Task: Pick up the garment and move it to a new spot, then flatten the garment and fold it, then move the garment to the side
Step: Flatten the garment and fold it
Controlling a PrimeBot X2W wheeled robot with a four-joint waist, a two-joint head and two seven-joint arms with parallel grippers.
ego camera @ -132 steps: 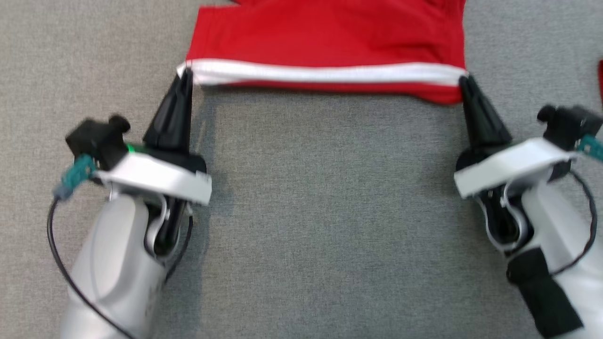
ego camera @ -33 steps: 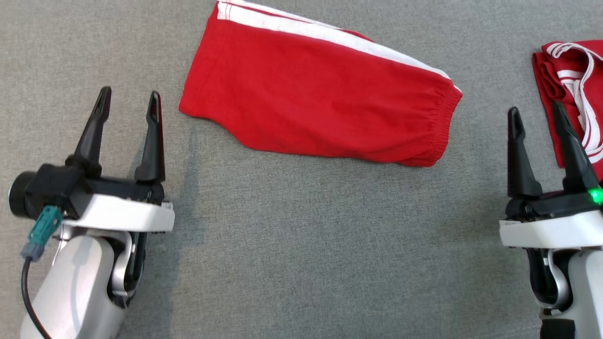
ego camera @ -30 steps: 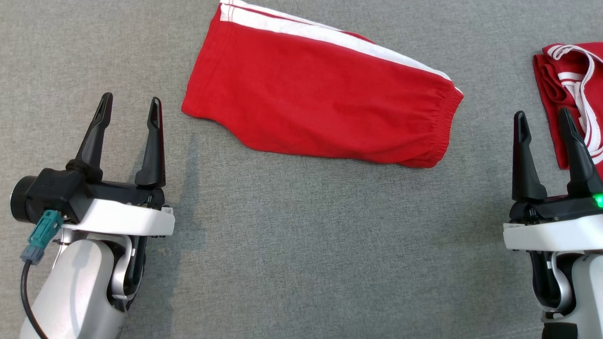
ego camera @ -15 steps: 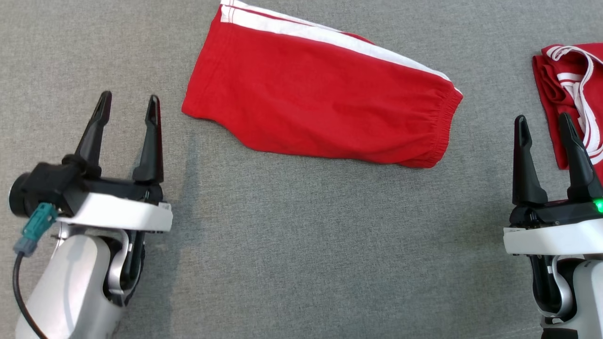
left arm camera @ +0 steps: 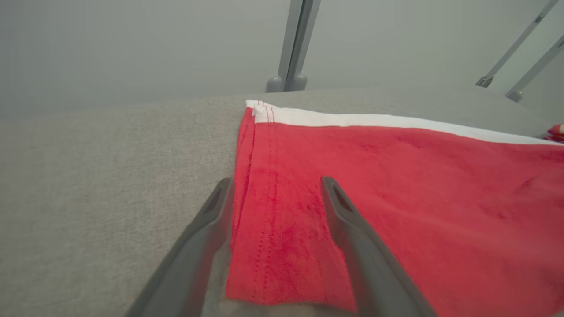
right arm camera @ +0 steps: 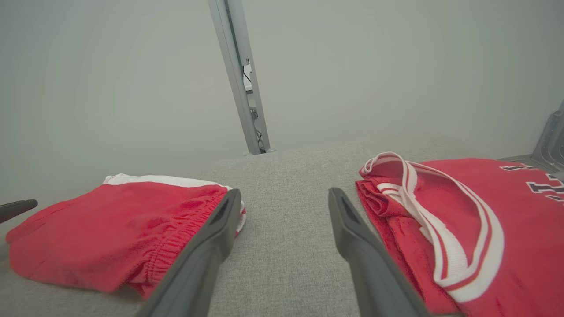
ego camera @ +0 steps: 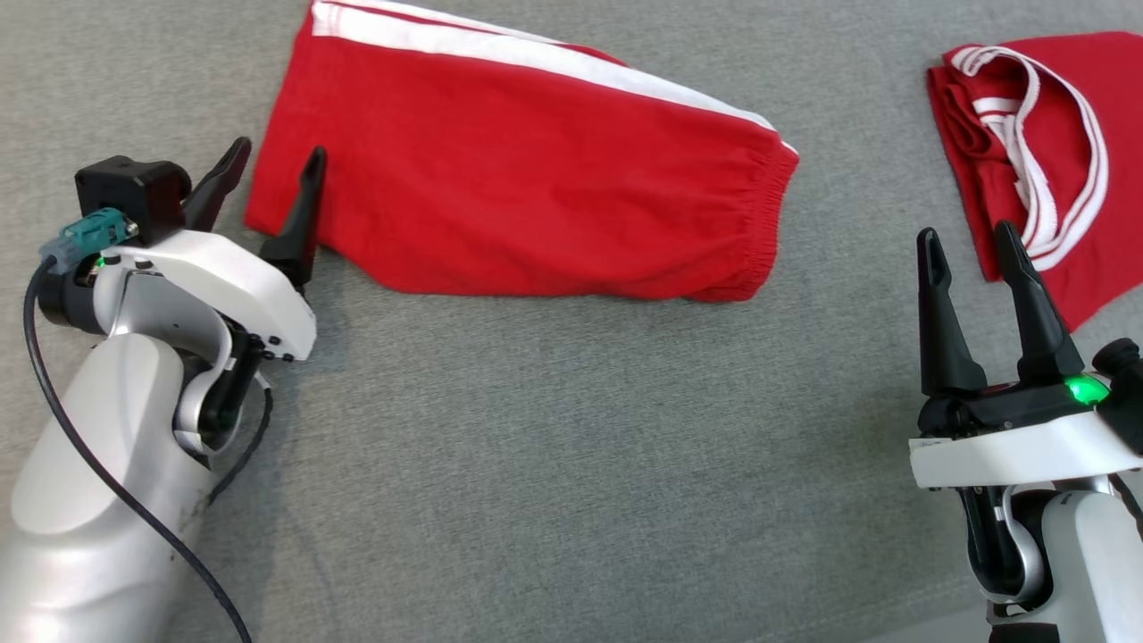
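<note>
My gripper (right arm camera: 282,198) gapes wide above the grey surface (right arm camera: 286,176) — shorts (right arm camera: 110,233) to its left, jersey (right arm camera: 484,211) to its right.

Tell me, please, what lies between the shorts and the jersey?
Bare grey cloth: the head view shows the shorts and the jersey apart, nothing between. The right wrist view shows that stretch between the fingers of the open right gripper.

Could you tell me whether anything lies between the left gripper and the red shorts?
Nothing visible does. The open left gripper straddles the hem of the shorts, one finger over the cloth, one beside it. The jersey lies well off to the right.
</note>
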